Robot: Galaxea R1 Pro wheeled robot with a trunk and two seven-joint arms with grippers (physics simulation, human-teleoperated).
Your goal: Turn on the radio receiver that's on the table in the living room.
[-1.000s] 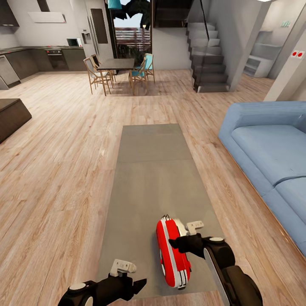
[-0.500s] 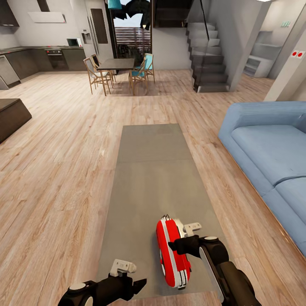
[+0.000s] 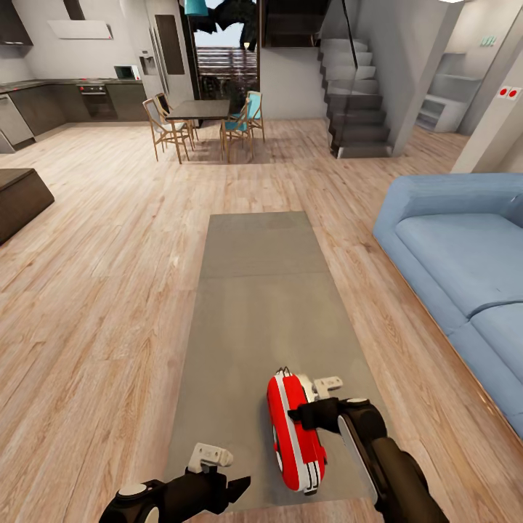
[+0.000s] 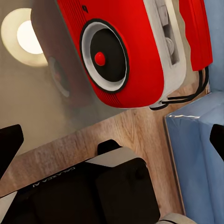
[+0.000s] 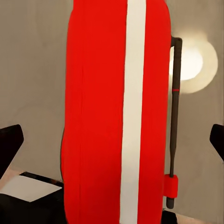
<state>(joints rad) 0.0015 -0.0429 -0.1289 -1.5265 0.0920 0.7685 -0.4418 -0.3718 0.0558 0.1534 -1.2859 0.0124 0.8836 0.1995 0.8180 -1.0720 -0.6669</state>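
Observation:
The red radio receiver (image 3: 294, 430) with white stripes stands on edge near the front end of the long grey table (image 3: 258, 283). My right gripper (image 3: 299, 415) is open and reaches in from the right, its dark tip over the radio's top. In the right wrist view the radio's striped edge (image 5: 116, 116) and thin rod (image 5: 173, 116) lie between the spread fingers (image 5: 10, 143). My left gripper (image 3: 238, 485) hangs open at the table's front edge, left of the radio. The left wrist view shows the radio's round dial (image 4: 103, 58).
A blue sofa (image 3: 465, 254) runs along the table's right side. Wood plank floor surrounds the table. Far back stand a dark dining table with chairs (image 3: 200, 110), stairs (image 3: 356, 109) and a kitchen. A dark low cabinet (image 3: 18, 196) sits at the left.
My right arm has edged left, its gripper tip staying nearly in place over the radio. The left arm and the radio have stayed put.

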